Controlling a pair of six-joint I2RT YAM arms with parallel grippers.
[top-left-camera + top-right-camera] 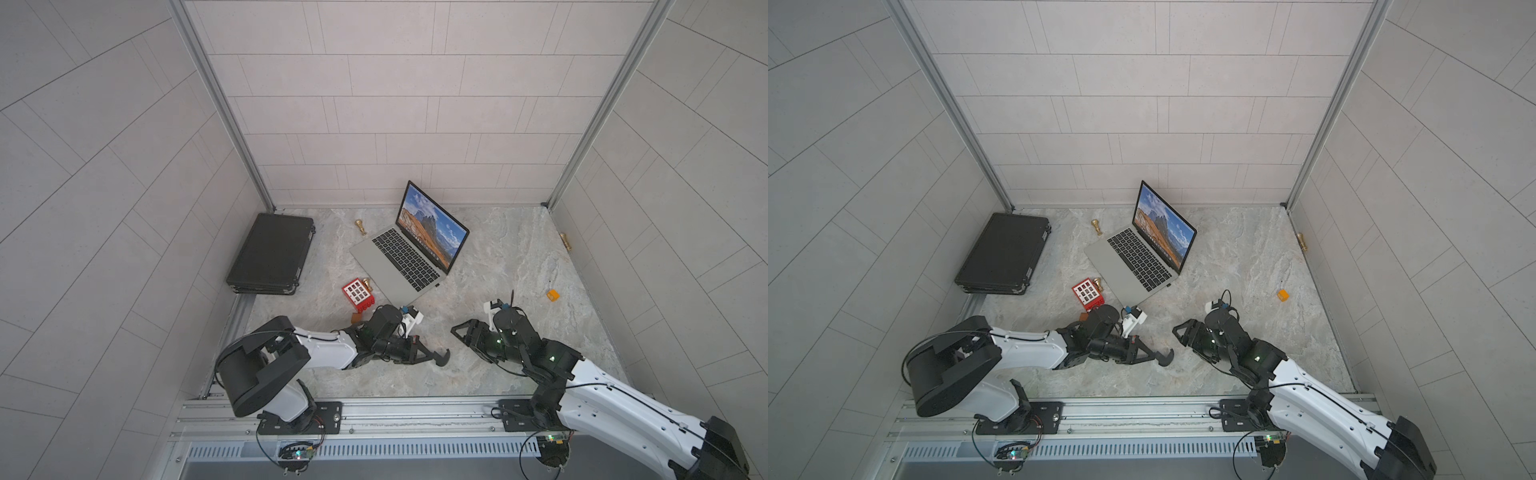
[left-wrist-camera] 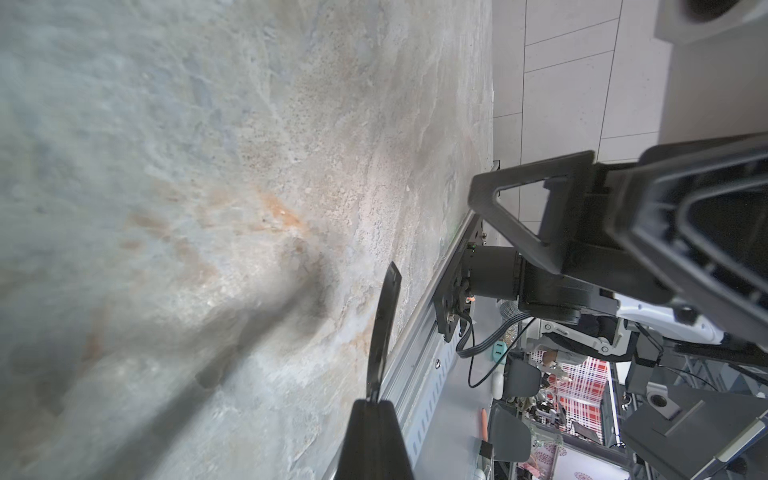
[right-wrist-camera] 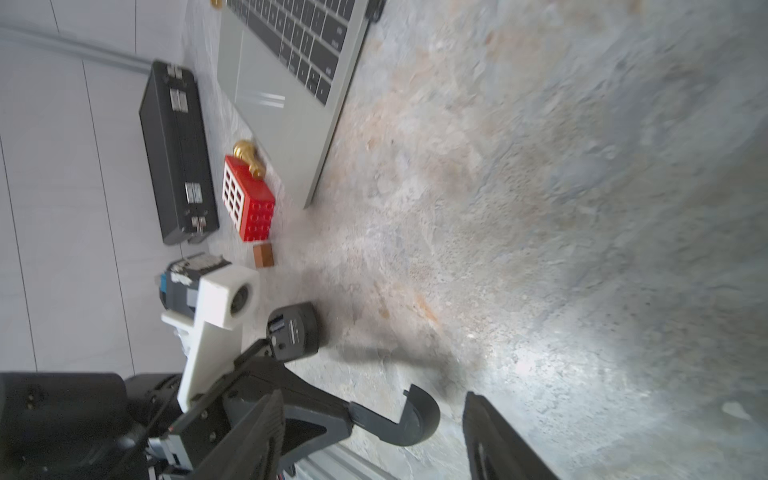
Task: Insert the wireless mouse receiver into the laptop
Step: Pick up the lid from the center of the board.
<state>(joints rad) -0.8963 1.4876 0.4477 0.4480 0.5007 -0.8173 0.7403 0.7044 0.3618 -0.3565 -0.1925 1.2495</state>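
At counter [image 1: 519,257] centre, far side: open laptop [image 1: 399,270], angled. Near front: left gripper [image 1: 431,356] jaws pinching curved mouse cover [image 1: 444,357]; right gripper [image 1: 460,331] jaws spread, empty. Mouse [image 3: 293,330] uncovered beside left arm; wireless mouse receiver too small to discern.

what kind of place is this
Probably a robot lab test cell: the left arm and right arm are bolted to an aluminium rail, panel walls box in a stone-look tabletop, and props like the laptop lie about.

Pale tiled walls [image 1: 395,104] are boxing in a marbled grey tabletop [image 1: 519,257], soft even light spreading everywhere.
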